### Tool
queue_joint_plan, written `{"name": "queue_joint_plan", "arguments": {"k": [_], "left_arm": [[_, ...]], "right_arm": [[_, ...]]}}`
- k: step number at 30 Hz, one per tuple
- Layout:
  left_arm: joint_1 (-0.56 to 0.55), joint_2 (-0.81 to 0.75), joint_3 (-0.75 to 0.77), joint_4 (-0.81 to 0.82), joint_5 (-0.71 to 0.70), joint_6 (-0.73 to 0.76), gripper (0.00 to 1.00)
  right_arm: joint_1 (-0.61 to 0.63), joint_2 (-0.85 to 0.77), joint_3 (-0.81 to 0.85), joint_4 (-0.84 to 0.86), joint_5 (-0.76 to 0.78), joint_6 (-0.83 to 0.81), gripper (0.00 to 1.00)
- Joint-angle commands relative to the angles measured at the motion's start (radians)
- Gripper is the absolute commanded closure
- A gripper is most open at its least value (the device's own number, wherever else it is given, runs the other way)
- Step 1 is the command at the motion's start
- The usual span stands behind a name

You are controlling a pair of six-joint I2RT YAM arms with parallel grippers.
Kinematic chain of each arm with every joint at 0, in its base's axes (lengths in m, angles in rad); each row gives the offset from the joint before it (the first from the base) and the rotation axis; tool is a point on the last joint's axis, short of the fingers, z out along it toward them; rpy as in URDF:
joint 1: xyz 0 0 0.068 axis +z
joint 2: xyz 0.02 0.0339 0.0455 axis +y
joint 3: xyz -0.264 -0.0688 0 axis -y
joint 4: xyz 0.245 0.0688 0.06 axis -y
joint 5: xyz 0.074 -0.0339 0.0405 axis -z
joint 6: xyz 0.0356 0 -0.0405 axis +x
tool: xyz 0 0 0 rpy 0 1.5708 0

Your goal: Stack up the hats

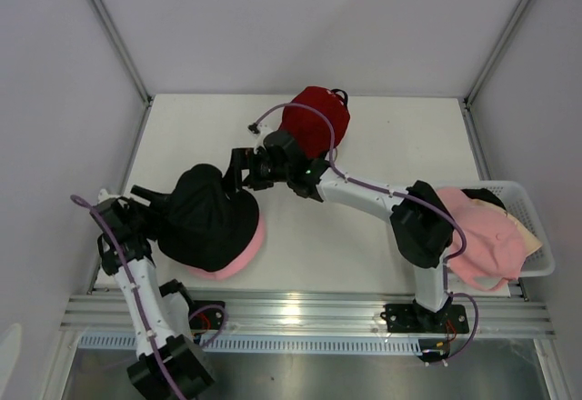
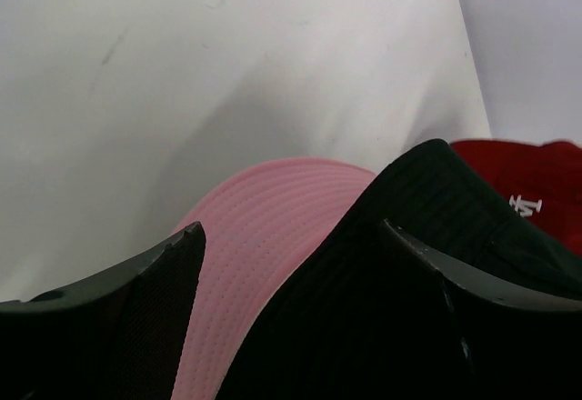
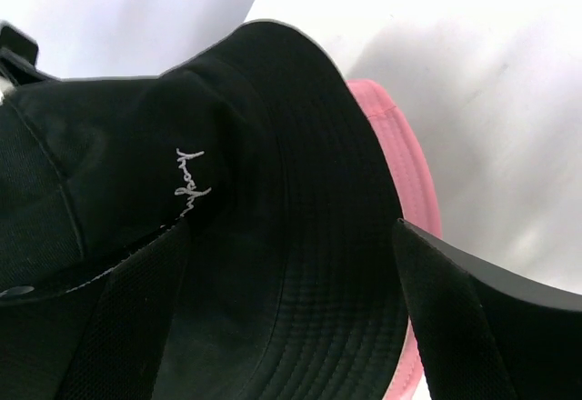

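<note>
A black bucket hat [image 1: 207, 218] lies on top of a pink bucket hat [image 1: 249, 247] at the table's left. My left gripper [image 1: 148, 202] is at their left edge, open, with the pink brim [image 2: 255, 236] and black brim [image 2: 400, 264] between its fingers [image 2: 173, 273]. From the right my right gripper [image 1: 238, 169] reaches over the black hat [image 3: 273, 236], open, one finger [image 3: 464, 318] on each side of its brim. The pink brim [image 3: 409, 164] peeks out beneath. A red cap [image 1: 318, 114] sits at the back, partly behind the right arm, and shows as the red cap [image 2: 536, 182] past the black brim.
A white mesh basket [image 1: 538, 236] at the right edge holds a pink cap [image 1: 486, 236], something cream [image 1: 525, 229] and something black [image 1: 482, 196]. The right arm stretches diagonally across the table's middle. White walls enclose the table on three sides.
</note>
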Motion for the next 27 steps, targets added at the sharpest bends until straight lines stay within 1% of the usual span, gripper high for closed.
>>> {"name": "queue_joint_plan", "arguments": {"k": [1, 3, 4, 6, 7, 9, 10, 12, 13, 14, 15, 16, 18, 20, 21, 23, 24, 25, 26, 27], "left_arm": [[-0.102, 0.052, 0.044, 0.059, 0.086, 0.041, 0.20], [-0.160, 0.075, 0.059, 0.076, 0.072, 0.048, 0.20], [-0.229, 0.079, 0.062, 0.084, 0.039, 0.047, 0.20], [-0.308, 0.102, 0.073, 0.091, -0.006, 0.032, 0.20], [-0.384, 0.113, 0.078, 0.094, -0.053, 0.024, 0.19], [-0.446, 0.139, 0.071, 0.116, -0.089, -0.022, 0.19], [-0.493, 0.156, 0.068, 0.128, -0.096, -0.040, 0.19], [-0.536, 0.168, 0.047, 0.171, -0.116, -0.087, 0.19], [-0.582, 0.178, 0.047, 0.185, -0.136, -0.097, 0.19], [-0.604, 0.182, 0.048, 0.205, -0.150, -0.116, 0.19], [-0.619, 0.191, 0.048, 0.209, -0.165, -0.123, 0.19], [-0.682, 0.211, 0.062, 0.212, -0.179, -0.130, 0.19], [-0.737, 0.237, 0.099, 0.220, -0.207, -0.136, 0.19], [-0.754, 0.276, 0.127, 0.226, -0.210, -0.128, 0.17], [-0.754, 0.288, 0.165, 0.197, -0.218, -0.124, 0.15], [-0.750, 0.288, 0.200, 0.128, -0.279, -0.079, 0.12], [-0.744, 0.279, 0.253, 0.090, -0.328, -0.062, 0.09], [-0.715, 0.265, 0.266, 0.027, -0.339, -0.050, 0.07], [-0.690, 0.248, 0.275, 0.001, -0.340, -0.027, 0.05], [-0.632, 0.206, 0.301, -0.019, -0.328, -0.019, 0.03]], "right_arm": [[0.012, -0.082, -0.039, 0.000, 0.044, -0.025, 0.05], [0.011, -0.102, -0.073, -0.023, 0.067, -0.031, 0.05], [0.011, -0.116, -0.087, -0.047, 0.084, -0.035, 0.05], [0.008, -0.171, -0.149, -0.060, 0.143, -0.039, 0.04], [0.003, -0.196, -0.174, -0.070, 0.160, -0.037, 0.04], [-0.021, -0.280, -0.229, -0.073, 0.203, -0.023, 0.03], [-0.034, -0.309, -0.287, -0.090, 0.219, -0.016, 0.03], [-0.081, -0.409, -0.346, -0.106, 0.248, 0.003, 0.02], [-0.096, -0.442, -0.402, -0.121, 0.257, 0.006, 0.02], [-0.132, -0.511, -0.429, -0.130, 0.263, 0.012, 0.02], [-0.149, -0.544, -0.455, -0.147, 0.272, 0.014, 0.02], [-0.162, -0.573, -0.476, -0.159, 0.278, 0.014, 0.01], [-0.196, -0.653, -0.525, -0.199, 0.297, 0.006, 0.01], [-0.215, -0.696, -0.556, -0.227, 0.303, 0.003, 0.01], [-0.236, -0.734, -0.564, -0.253, 0.344, 0.004, 0.01], [-0.265, -0.771, -0.582, -0.268, 0.343, 0.018, 0.00], [-0.282, -0.791, -0.608, -0.262, 0.319, 0.029, 0.01], [-0.310, -0.830, -0.628, -0.251, 0.303, 0.053, 0.01], [-0.319, -0.851, -0.648, -0.235, 0.273, 0.064, 0.02], [-0.324, -0.869, -0.691, -0.203, 0.259, 0.079, 0.02]]}}
